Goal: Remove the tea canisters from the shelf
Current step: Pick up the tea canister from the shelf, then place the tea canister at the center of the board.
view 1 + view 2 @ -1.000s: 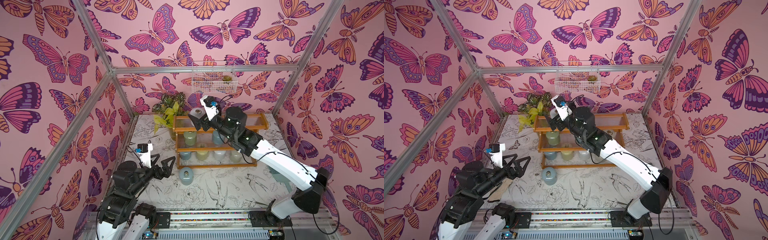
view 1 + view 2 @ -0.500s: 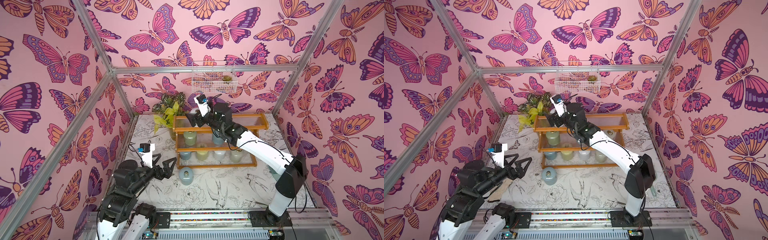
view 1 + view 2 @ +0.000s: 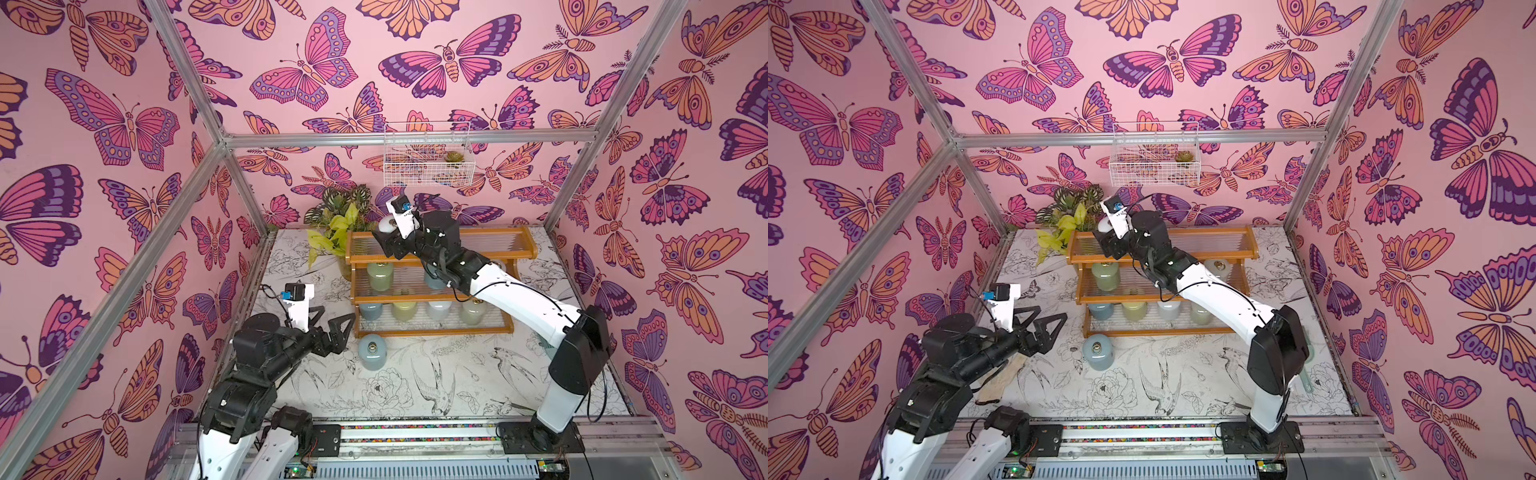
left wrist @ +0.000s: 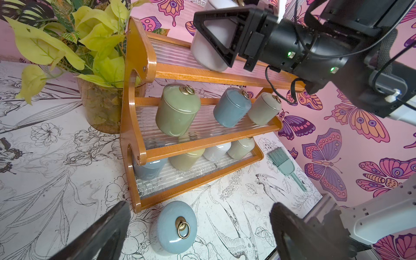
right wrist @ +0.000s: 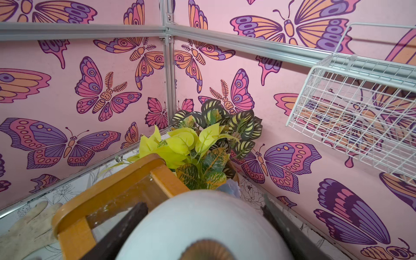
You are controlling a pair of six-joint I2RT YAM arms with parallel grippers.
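**Entry: white tea canister** (image 4: 203,51). Location: top tier of the shelf (image 4: 137,67), left end.

Change noted: the right gripper (image 5: 202,225), spread wide a moment ago, is now clamped on the canister's body, with a black finger (image 4: 211,38) on either side. Whether the base has left the tier cannot be told. Judged: grasp made, lift-out is next.

**Shelf.** Three stepped tiers with a varnished orange-brown wooden frame and clear ribbed panels. It stands toward the table's (image 3: 457,374) back edge.

**Still shelved.**
- Middle tier: sage green canister (image 4: 177,110), blue canister (image 4: 231,107), grey-green canister (image 4: 264,109).
- Bottom tier: blue-grey canister (image 3: 370,311), yellow-green canister (image 3: 405,311), second white canister (image 3: 439,309), pale green canister (image 3: 472,312).

**Already off.** Pale blue canister (image 3: 372,351), upright on the table just in front of the shelf's front left corner.

**Make, all canisters.** Short glossy cylinders with domed lids, each with a ribbed brass boss carrying a gold ring.

**Left gripper** (image 3: 337,316). Jaws apart and empty, hovering near the table's left edge, close to the pale blue canister and not touching it.
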